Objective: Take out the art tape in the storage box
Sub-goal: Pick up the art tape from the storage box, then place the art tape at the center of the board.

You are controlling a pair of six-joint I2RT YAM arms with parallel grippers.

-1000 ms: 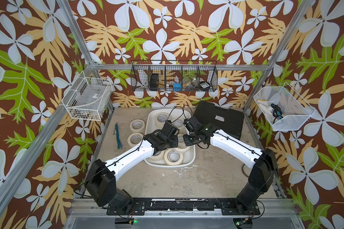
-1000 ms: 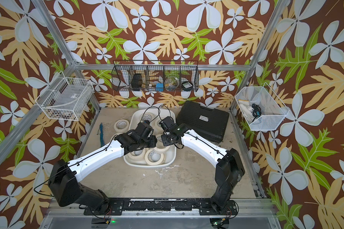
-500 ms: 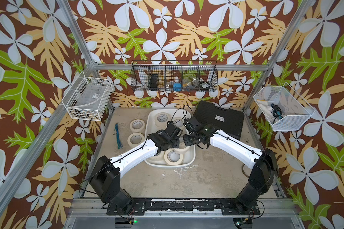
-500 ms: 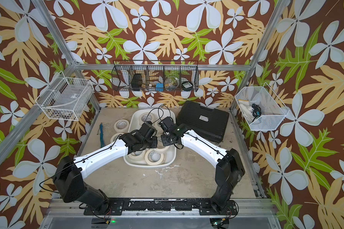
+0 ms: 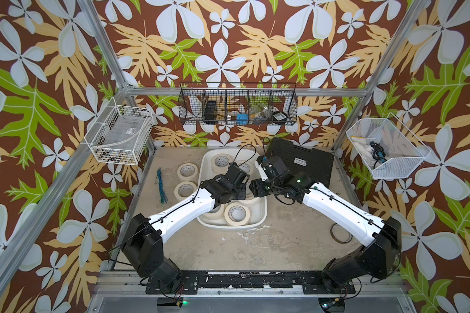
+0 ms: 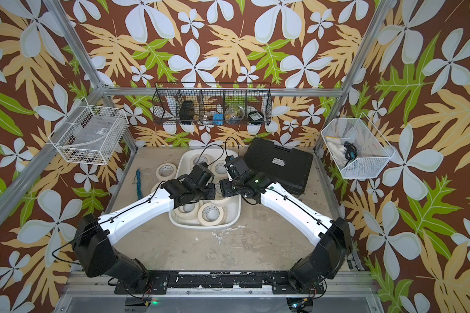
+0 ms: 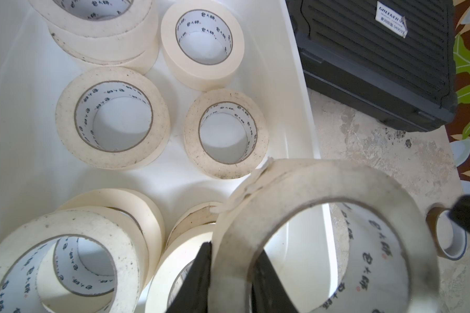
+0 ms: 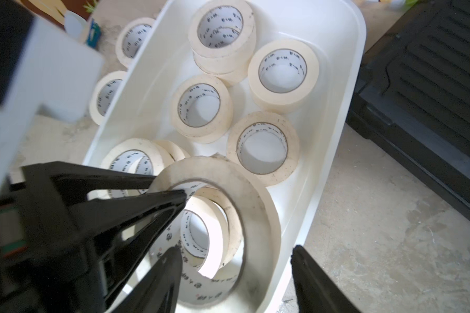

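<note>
— What do the top views show?

— In both top views the box (image 5: 263, 214) sits mid-surface (image 5: 282, 252) with tape (image 5: 236, 214) lying flat inside. More tape lies outside it, near a blue cord (image 5: 160, 187). A black case (image 5: 307, 162) sits just beside the box, and a dark ring (image 5: 332, 234) lies near the right arm (image 5: 337, 211). That arm and the left arm (image 5: 179, 214) meet over the box and cover its middle.

— And the left wrist view?

— The left gripper (image 7: 232, 252) is clamped on the wall of one roll (image 7: 323, 184), one finger inside the core and one outside. The roll is tilted above the tape in the box.

— The right wrist view?

— The right gripper (image 8: 235, 249) stands wide, its fingers on either side of that roll's wall. The outer finger is clear of the roll.
</note>
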